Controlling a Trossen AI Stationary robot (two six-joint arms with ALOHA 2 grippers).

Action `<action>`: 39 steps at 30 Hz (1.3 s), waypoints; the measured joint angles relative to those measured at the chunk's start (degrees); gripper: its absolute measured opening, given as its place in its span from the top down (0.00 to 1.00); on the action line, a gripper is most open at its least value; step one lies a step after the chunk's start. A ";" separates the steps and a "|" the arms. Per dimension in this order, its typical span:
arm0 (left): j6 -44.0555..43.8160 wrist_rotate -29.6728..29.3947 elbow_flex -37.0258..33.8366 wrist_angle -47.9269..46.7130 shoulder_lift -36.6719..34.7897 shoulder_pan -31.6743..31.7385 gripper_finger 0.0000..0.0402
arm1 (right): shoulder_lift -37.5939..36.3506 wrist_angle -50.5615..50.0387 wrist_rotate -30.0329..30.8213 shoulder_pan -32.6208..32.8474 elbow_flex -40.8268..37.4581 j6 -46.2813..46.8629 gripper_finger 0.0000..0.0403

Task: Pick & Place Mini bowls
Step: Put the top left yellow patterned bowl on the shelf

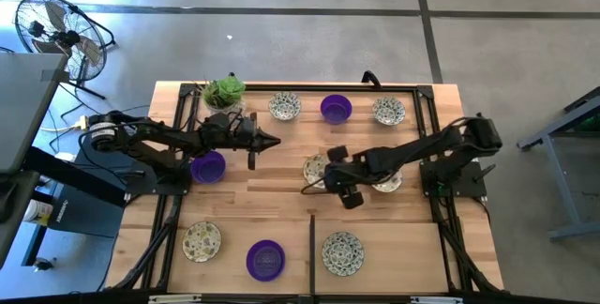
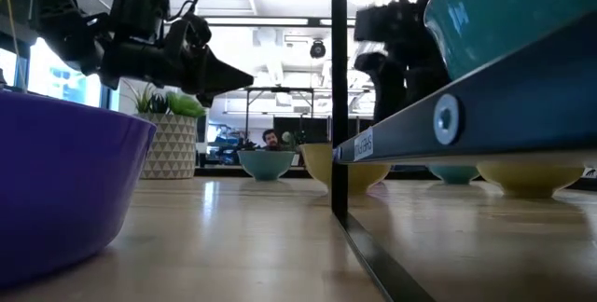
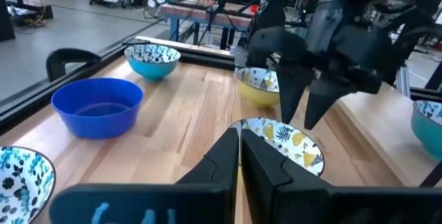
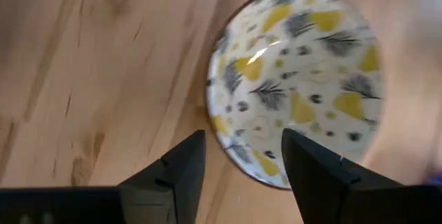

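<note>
Several mini bowls stand on their bases on the wooden table: purple ones [image 1: 336, 108], [image 1: 208, 166], [image 1: 265, 259] and cream speckled ones [image 1: 284, 106], [image 1: 388, 110], [image 1: 202, 240]. My right gripper [image 4: 242, 162] is open and points down over the near rim of a speckled bowl [image 4: 297, 79] at mid-table [image 1: 317, 166]. Its two fingers stand above the rim without touching it. My left gripper [image 3: 239, 148] is shut and hovers level above the table [image 1: 267, 140], pointing toward that bowl [image 3: 276, 137].
A pale pot with a green plant [image 1: 224, 93] stands at the far edge. Another speckled bowl [image 1: 386, 180] lies under my right arm. A speckled bowl [image 1: 342, 252] sits near the front edge. A black frame [image 1: 312, 248] runs along the table's rim and across its near part.
</note>
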 joint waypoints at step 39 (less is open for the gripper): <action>-1.75 1.06 0.00 -1.81 0.02 -0.51 0.96 | -5.23 -17.11 -2.46 5.63 10.79 16.26 0.97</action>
